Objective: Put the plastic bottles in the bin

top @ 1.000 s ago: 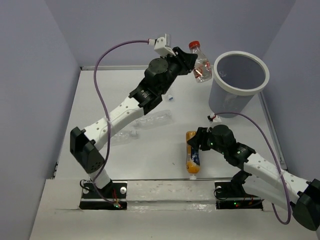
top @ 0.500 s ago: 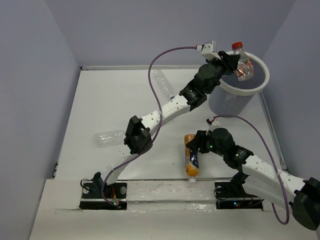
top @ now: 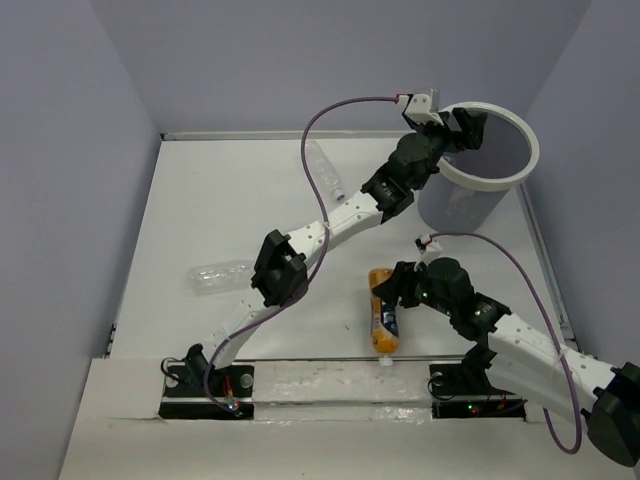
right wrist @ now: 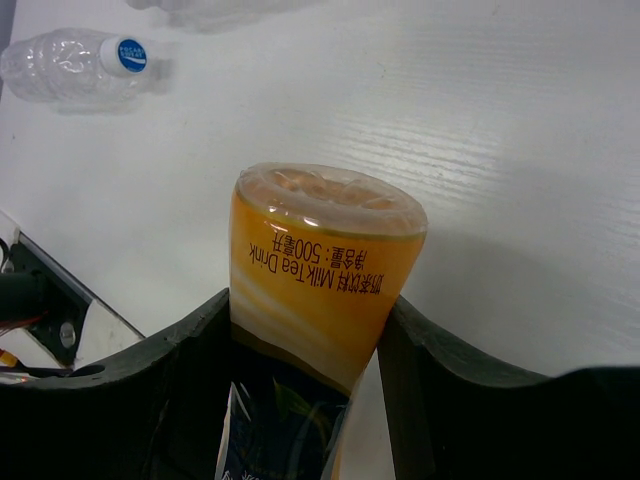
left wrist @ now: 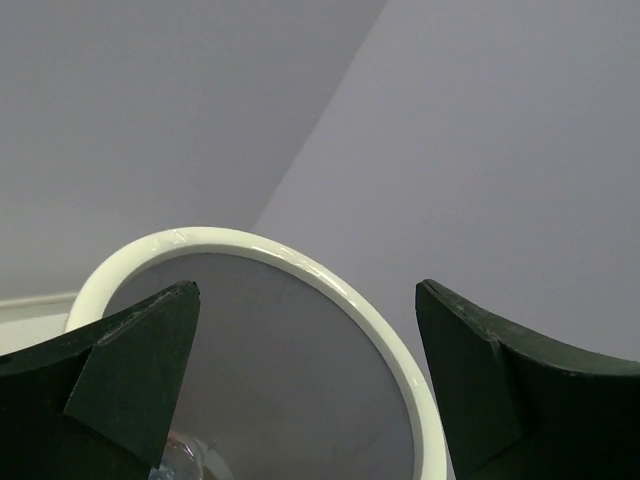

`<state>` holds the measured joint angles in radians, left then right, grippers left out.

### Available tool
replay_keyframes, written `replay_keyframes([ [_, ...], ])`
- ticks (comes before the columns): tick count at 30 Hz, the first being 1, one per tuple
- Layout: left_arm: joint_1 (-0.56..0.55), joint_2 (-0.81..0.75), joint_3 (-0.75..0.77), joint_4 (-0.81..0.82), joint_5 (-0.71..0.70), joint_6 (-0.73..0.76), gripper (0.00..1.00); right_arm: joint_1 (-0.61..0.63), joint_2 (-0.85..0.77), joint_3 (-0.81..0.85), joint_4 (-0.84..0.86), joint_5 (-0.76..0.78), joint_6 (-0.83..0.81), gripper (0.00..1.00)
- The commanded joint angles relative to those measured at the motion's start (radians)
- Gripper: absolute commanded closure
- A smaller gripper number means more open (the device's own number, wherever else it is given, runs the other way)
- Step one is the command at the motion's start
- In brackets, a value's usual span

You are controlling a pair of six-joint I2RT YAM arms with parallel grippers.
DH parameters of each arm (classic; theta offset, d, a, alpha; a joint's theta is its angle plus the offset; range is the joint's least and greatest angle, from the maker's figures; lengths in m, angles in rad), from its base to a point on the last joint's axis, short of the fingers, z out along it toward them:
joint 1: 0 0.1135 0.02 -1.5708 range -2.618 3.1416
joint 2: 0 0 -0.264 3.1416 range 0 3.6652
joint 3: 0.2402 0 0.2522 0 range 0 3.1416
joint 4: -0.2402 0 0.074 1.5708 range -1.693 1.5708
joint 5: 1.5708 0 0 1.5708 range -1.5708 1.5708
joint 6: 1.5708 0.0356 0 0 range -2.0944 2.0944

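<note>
Hovering above the far rim of the bin [top: 492, 184], the left gripper [top: 467, 127] stands wide open, holding nothing. The right gripper [right wrist: 305, 310] is closed against both sides of the orange bottle [top: 384, 322], which it holds above the table [top: 230, 200]. One clear bottle [top: 218, 276] lies at the left; a second clear bottle [top: 322, 168] lies near the far wall.

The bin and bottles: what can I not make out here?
- Inside of the bin: in the top view the left gripper and the wall hide it; the left wrist view shows only a clear shape, cut by the bottom edge.
- The orange bottle: in the right wrist view the right gripper and the edge hide its lower part.
- The clear bottle atop that view: cut by the edge.
</note>
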<state>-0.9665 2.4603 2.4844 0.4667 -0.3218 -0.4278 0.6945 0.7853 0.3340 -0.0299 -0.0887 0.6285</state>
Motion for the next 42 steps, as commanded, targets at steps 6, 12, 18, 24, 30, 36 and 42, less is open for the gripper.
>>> replay_keyframes([
  [6, -0.003, -0.642, -0.477, -0.082, 0.014, 0.260, 0.01, 0.005, -0.005, 0.276, -0.061, 0.165, -0.111, 0.58],
  [12, 0.009, -1.260, -1.205, -0.221, -0.140, 0.158, 0.01, 0.005, 0.098, 0.612, -0.050, 0.378, -0.280, 0.61],
  [18, 0.012, -1.576, -1.518, -0.460, -0.171, 0.041, 0.01, -0.110, 0.323, 0.965, 0.018, 0.662, -0.541, 0.63],
  [24, 0.011, -1.809, -1.694, -0.704, -0.079, -0.026, 0.01, -0.412, 0.564, 1.306, 0.018, 0.684, -0.567, 0.63],
  [30, 0.011, -1.923, -1.771, -0.763, -0.034, -0.036, 0.01, -0.539, 0.678, 1.363, 0.051, 0.718, -0.618, 0.63],
  [36, 0.011, -1.957, -1.766, -0.793, -0.046, 0.020, 0.01, -0.592, 0.713, 1.226, 0.159, 0.725, -0.668, 0.38],
  [42, 0.012, -2.028, -1.789, -0.761, -0.014, 0.034, 0.01, -0.601, 0.720, 1.252, 0.176, 0.687, -0.710, 0.02],
])
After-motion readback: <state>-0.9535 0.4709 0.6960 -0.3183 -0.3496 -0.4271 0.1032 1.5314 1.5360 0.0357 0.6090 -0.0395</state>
